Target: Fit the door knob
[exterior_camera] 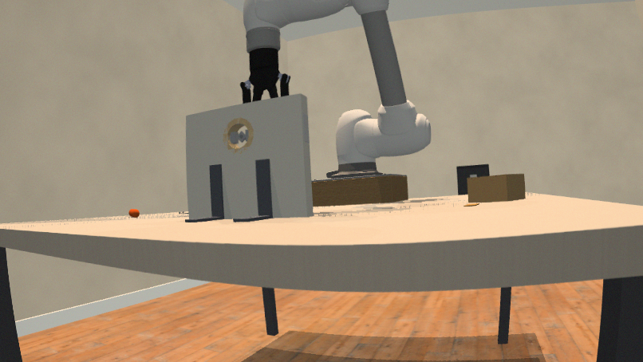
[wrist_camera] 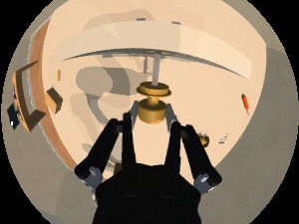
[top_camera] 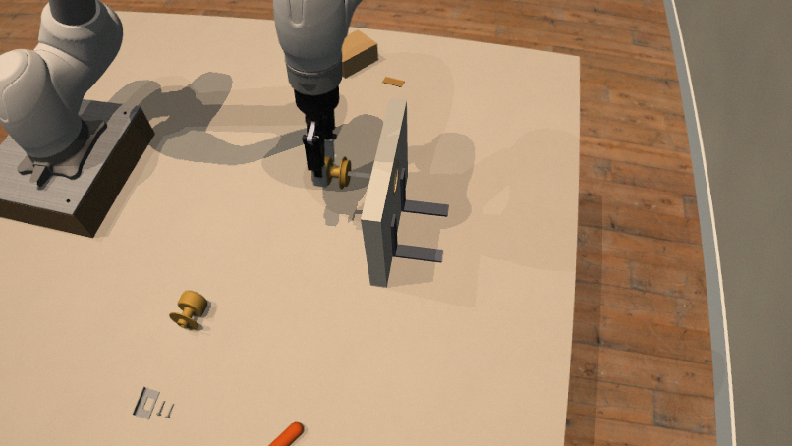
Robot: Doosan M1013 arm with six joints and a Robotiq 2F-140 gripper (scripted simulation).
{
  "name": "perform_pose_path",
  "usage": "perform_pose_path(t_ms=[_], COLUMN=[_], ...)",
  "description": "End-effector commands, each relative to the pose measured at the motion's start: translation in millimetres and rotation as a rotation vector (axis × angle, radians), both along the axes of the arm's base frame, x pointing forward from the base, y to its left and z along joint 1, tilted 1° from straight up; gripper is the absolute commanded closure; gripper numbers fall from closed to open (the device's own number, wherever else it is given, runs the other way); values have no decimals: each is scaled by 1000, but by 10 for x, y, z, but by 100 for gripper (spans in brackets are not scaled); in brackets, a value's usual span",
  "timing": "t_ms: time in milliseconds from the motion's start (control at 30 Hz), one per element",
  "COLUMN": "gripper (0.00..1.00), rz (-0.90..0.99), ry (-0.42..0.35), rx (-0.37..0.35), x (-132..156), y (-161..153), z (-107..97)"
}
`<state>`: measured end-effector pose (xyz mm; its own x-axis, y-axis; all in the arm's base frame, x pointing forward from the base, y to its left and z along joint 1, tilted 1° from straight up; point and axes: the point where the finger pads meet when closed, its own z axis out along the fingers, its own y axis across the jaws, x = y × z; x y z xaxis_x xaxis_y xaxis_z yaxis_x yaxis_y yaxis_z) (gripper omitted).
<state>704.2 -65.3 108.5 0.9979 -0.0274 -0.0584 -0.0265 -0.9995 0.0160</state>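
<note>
My gripper [top_camera: 321, 176] [wrist_camera: 151, 108] is shut on the brass door knob [top_camera: 344, 172] [wrist_camera: 153, 90], holding its grip end above the table on the robot's side of the upright board [top_camera: 378, 191] [exterior_camera: 285, 148] [wrist_camera: 204, 46]. The grey square spindle [top_camera: 358, 174] [wrist_camera: 156, 71] points at the board and reaches its face. The round plate is clear of the wood, with bare spindle showing between. The far side's round bore shows a brownish ring [exterior_camera: 250, 135] with grey latch parts inside. The socket is too small to make out, and whether the spindle tip is inside it is hidden.
Dark brackets [top_camera: 425, 208] [exterior_camera: 263, 188] support the board's far side. A second knob [top_camera: 192, 303] [wrist_camera: 203, 140] lies at the front left. A strike plate [top_camera: 141, 404], screws [top_camera: 169, 410] and an orange handle [top_camera: 287, 434] [exterior_camera: 134, 213] lie further forward. A wooden block [top_camera: 361, 52] [exterior_camera: 487, 187] stands behind.
</note>
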Motion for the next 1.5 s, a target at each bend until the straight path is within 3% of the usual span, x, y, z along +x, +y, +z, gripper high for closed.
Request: perform_pose_path(t_ms=[0,1467], gripper=[58,58], rz=[0,0], ry=[0,0], rx=[0,0], x=[0,43], y=[0,-1], z=[1,2])
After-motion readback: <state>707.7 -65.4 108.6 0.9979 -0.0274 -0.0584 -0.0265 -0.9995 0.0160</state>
